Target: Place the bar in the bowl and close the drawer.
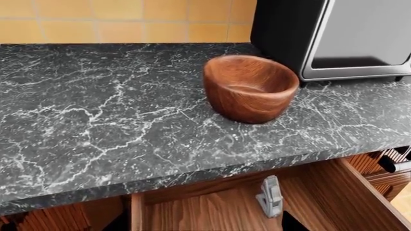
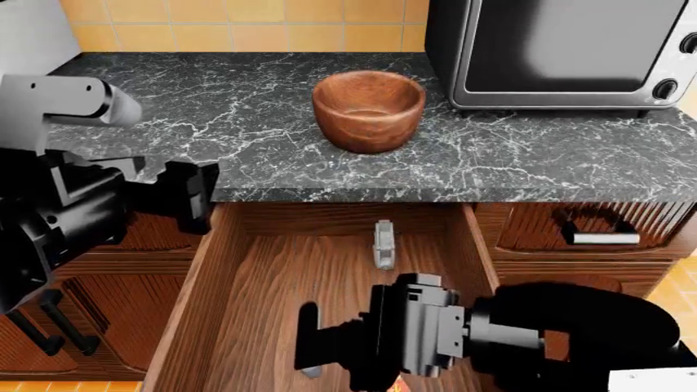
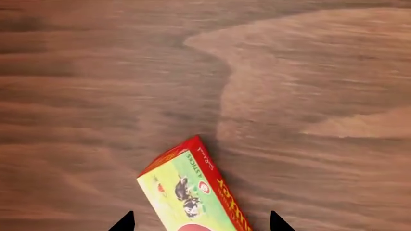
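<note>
Two black fingertips point(image 3: 122, 222) of the right gripper point(image 3: 200, 224) showed at the bottom edge of the right wrist frame, spread apart, unclenched, with the bar point(image 3: 189, 195) lying flat between them on the floor of the open drawer point(image 2: 273, 278). In the head frame's centre the bowl point(image 2: 368, 110) stood upright on the counter point(image 2: 218, 122). The left gripper point(image 2: 185, 196) hung at mid-left; whether it was released or clenched I cannot tell.

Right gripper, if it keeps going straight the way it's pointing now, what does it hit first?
Most likely the bar. It lies on the drawer floor between the right gripper's two dark fingers, partly cut off by the picture's edge. How much gap remains is unclear.
</note>
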